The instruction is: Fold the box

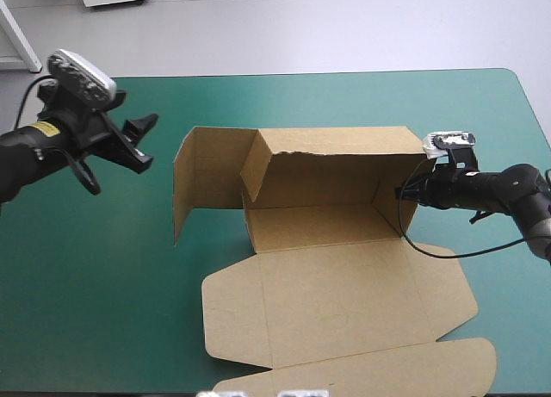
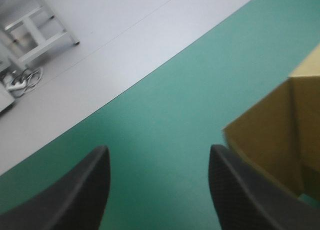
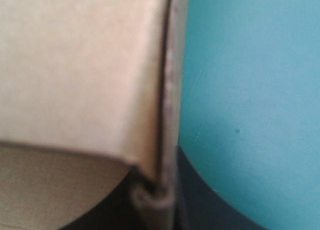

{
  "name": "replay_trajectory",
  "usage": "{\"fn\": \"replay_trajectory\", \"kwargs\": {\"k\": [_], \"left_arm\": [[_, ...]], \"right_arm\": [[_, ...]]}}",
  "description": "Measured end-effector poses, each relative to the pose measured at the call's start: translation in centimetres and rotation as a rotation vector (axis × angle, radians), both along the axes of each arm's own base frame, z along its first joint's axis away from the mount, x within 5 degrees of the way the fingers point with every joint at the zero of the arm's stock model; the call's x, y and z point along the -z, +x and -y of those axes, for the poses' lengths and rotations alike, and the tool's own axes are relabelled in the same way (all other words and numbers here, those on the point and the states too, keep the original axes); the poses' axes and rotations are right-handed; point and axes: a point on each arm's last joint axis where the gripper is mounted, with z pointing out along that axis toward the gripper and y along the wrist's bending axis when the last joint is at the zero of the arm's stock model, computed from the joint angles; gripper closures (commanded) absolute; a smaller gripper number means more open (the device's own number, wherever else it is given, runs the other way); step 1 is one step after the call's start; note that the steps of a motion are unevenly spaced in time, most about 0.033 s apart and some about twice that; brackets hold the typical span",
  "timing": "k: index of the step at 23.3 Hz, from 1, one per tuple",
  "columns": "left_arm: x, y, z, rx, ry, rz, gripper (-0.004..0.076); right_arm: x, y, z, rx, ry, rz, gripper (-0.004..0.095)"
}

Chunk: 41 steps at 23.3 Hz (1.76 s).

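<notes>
Bright, even overhead light fills the high view, and the pale floor (image 1: pixel 301 27) beyond the far edge is its brightest area. The teal-green surface (image 1: pixel 103 311) is lit uniformly and shadows are soft. A dim patch lies between the box's (image 1: pixel 327 276) swung-out left wall and its tray, and the raised walls' inner faces are darker than the flat lid. In the left wrist view the left end effector (image 2: pixel 159 151) and the box wall beside it are out of focus. In the right wrist view the close board is blurred, with a dark shadow line along its seam.
</notes>
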Motion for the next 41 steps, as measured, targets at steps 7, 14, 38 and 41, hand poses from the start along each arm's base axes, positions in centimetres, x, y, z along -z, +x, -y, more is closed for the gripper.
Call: {"fn": "replay_trajectory", "kwargs": {"k": [7,14,38,41], "left_arm": [[2.3,2.6,-8.5,-0.288,-0.139,-0.105,0.0304],[7.8,4.4,-9.3,-0.296,-0.222,-0.339,0.0304],[8.0,4.0,-8.7,-0.245,-0.260,-0.394,0.0304],[7.9,4.1,-8.6,-0.243,-0.269,-0.392,0.0304]], "right_arm": [[-0.8,0.2,0.3,0.010,-0.043,-0.012,0.0923],[-4.7,1.4,0.7,0.003,-0.078,-0.108,0.0923],[-2.3,11.3,-5.5,-0.059,-0.163,-0.334,0.0839],[-2.0,11.8,-5.7,-0.048,-0.148,-0.313,0.0676]]}}
